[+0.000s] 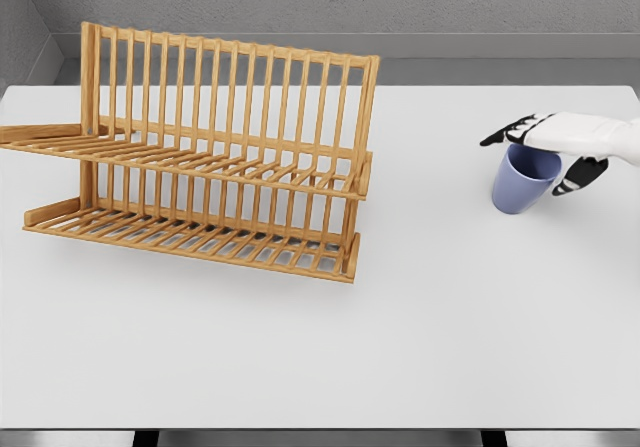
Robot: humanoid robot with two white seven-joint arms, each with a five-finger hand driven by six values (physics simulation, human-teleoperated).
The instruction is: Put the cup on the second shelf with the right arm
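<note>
A blue cup (520, 185) stands on the white table (420, 347) at the right, mouth up. My right hand (545, 152) reaches in from the right edge and hovers just over the cup's rim. Its dark fingers (510, 130) stretch out past the rim to the left, and the thumb sits beside the cup's right wall. Nothing is gripped. A wooden two-tier dish rack (215, 157) stands at the left. Its upper shelf (200, 159) and lower shelf (190, 232) are slatted and bare. The left arm is out of sight.
The rack's tall slatted back (230, 82) rises behind both shelves. A wide stretch of table separates the rack's right end from the cup. The table's far edge meets a grey wall (400, 7), and its front edge runs along the bottom.
</note>
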